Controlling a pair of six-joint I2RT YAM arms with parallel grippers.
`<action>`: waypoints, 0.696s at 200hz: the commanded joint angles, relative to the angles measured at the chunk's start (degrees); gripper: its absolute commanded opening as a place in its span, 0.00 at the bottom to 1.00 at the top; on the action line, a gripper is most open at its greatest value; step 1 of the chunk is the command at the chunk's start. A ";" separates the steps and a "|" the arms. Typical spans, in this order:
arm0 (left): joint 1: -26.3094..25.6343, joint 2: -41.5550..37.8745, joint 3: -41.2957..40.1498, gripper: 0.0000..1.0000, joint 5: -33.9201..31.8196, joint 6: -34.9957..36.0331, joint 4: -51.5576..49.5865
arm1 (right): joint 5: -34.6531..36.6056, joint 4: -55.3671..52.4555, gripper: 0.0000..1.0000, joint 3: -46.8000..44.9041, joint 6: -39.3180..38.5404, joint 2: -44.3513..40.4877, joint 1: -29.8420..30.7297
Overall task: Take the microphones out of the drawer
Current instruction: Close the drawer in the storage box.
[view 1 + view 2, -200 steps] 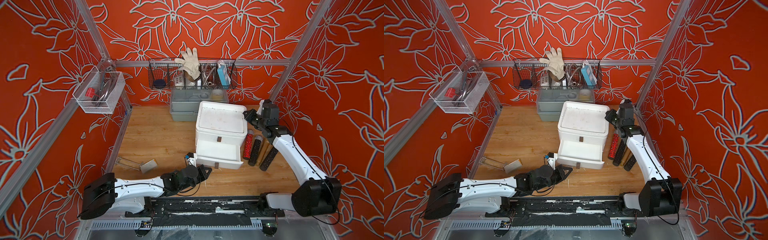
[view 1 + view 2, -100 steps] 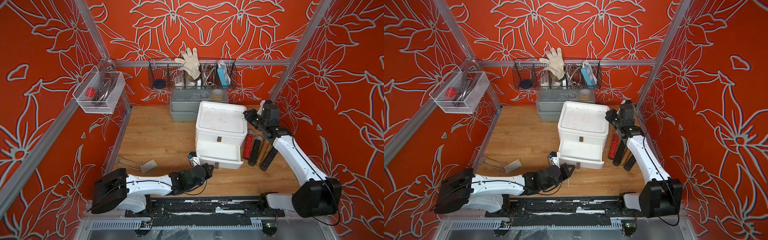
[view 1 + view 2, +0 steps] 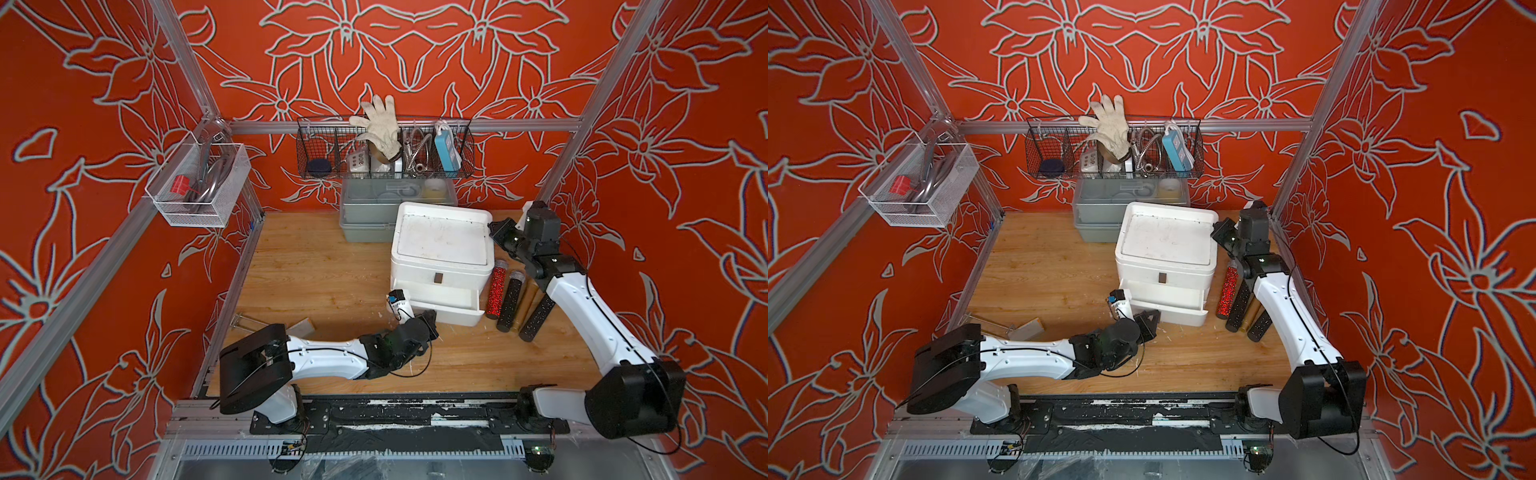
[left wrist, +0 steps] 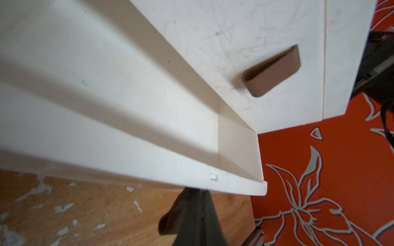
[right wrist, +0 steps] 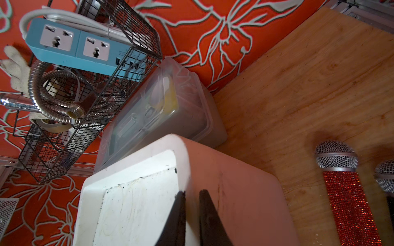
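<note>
Left gripper [image 3: 429, 323] is now sitting nearer the drawer [image 3: 440, 297] front, clamped shut by its handle [image 4: 168, 221].
We are keeping the near-closed, empty right gripper [image 5: 191, 192] on the cabinet [image 3: 440, 245] as a brace and working the drawer shut; microphones [image 3: 496, 291] are lying beside the cabinet, none showing inside.

hidden | white plastic drawer [image 4: 149, 119]: we lose its rear beneath the white plastic cabinet [image 3: 440, 245] | red glitter microphone [image 5: 349, 208]: handle end cut off | left gripper [image 4: 195, 191]: tips tucked behind drawer's lip
</note>
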 commanded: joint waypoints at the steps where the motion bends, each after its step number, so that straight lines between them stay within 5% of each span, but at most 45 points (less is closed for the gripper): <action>1: 1.90 3.03 2.03 0.00 -1.66 2.52 1.20 | -4.88 -10.55 0.00 -3.03 0.36 1.99 1.80; 139: 8.67 12.76 9.30 0.00 3.30 7.51 2.17 | -6.21 -11.45 0.00 -2.19 -0.65 3.28 1.82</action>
